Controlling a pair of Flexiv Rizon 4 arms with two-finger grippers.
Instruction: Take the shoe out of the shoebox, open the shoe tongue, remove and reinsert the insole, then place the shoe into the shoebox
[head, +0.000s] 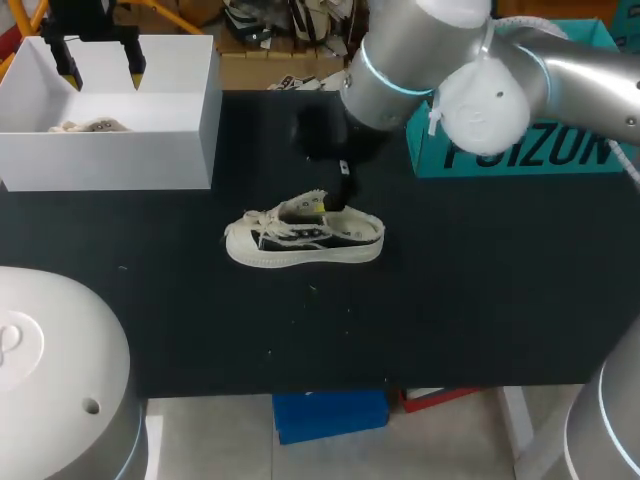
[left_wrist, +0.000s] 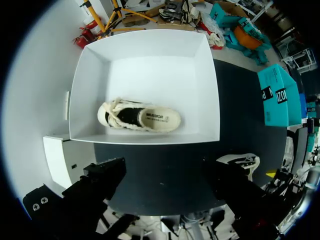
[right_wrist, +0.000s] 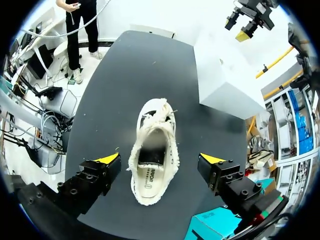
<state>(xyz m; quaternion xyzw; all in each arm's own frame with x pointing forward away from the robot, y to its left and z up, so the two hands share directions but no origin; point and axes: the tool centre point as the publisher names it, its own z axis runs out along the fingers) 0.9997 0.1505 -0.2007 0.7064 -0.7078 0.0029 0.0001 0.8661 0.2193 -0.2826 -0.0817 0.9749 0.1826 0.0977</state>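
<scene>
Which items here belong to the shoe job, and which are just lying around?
Job: shoe on the table, white shoebox, right hand open over the shoe.
Lying about: teal box, second shoe inside the shoebox.

Boxed shoe (head: 90, 126) half hidden by shoebox (head: 110, 160) wall, right arm (head: 420, 60) overlapping teal box (head: 540, 155)

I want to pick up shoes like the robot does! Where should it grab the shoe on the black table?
Probably across the heel end, coming straight down from above. The shoe stands upright on its sole with its opening facing up. The right gripper hangs open, one finger off each side, so it could pinch the narrow side walls.
</scene>
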